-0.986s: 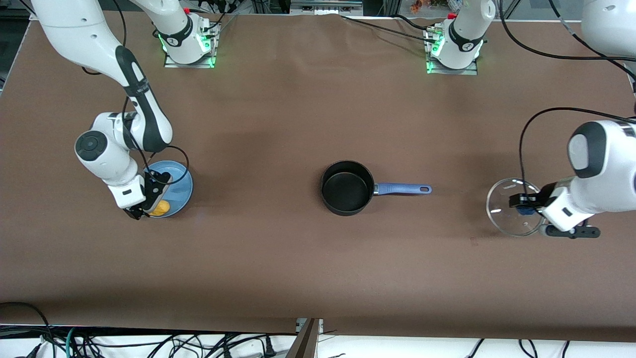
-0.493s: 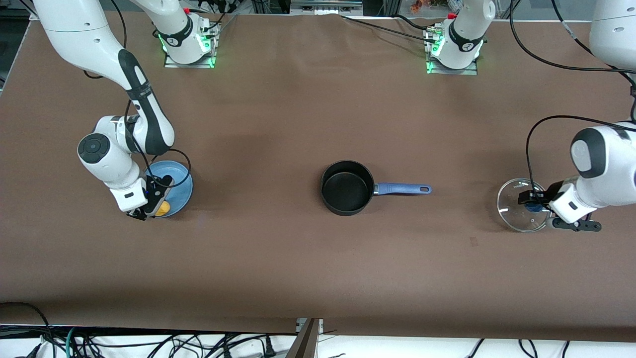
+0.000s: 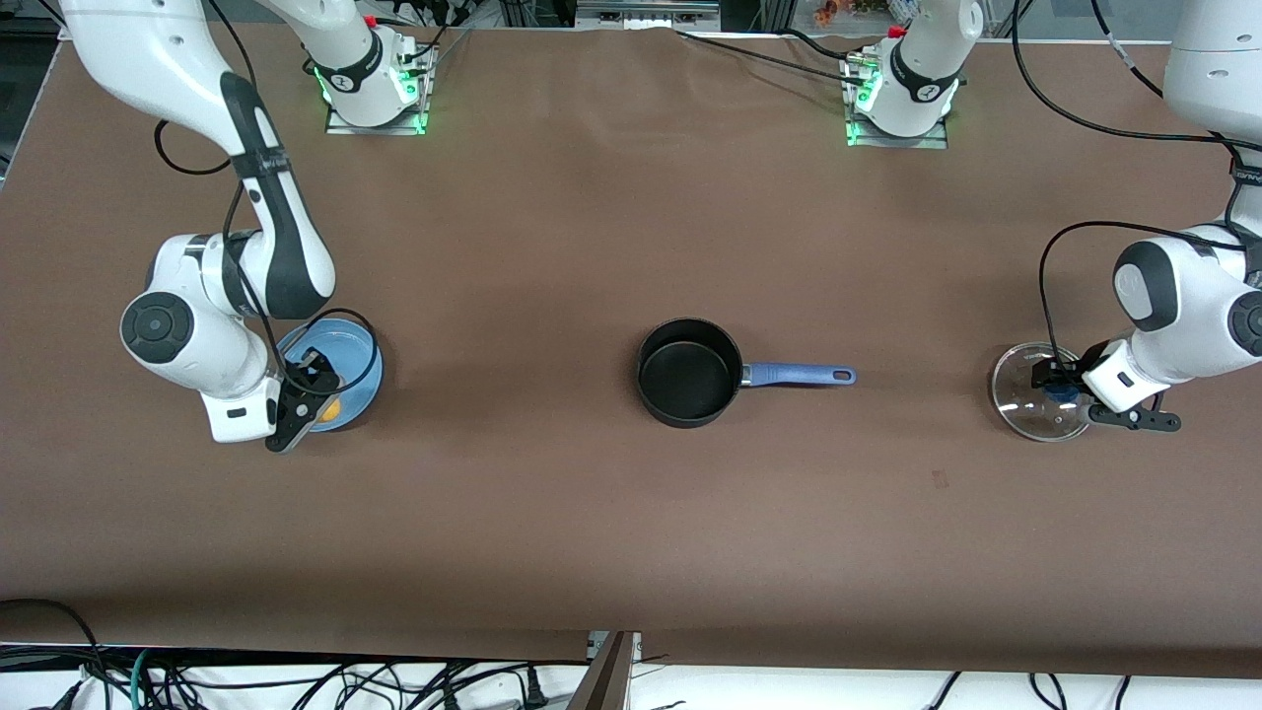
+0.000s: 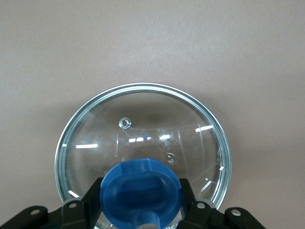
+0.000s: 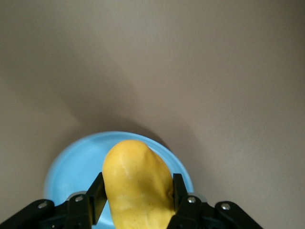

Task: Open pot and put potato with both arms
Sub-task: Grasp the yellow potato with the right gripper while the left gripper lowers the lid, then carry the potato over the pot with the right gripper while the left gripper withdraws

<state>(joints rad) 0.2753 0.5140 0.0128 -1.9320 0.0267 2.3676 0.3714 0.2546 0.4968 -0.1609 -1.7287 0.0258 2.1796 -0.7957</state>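
Note:
The black pot (image 3: 688, 373) stands open at the table's middle, its blue handle (image 3: 799, 375) pointing toward the left arm's end. My left gripper (image 3: 1058, 390) is shut on the blue knob (image 4: 141, 191) of the glass lid (image 4: 143, 124), which is low over or on the table at the left arm's end (image 3: 1025, 394). My right gripper (image 3: 317, 396) is shut on the yellow potato (image 5: 136, 176) and holds it just above the light-blue plate (image 5: 76, 162). In the front view the potato (image 3: 330, 407) shows over the plate (image 3: 345, 355).
Bare brown table lies between the plate, the pot and the lid. Both arm bases (image 3: 373, 84) (image 3: 902, 94) stand along the table edge farthest from the front camera. Cables hang past the table edge nearest that camera.
The left gripper has lowered the lid toward the table and brought it a little farther from the front camera. The right arm's wrist has swung out, with the potato still between its fingers over the plate.

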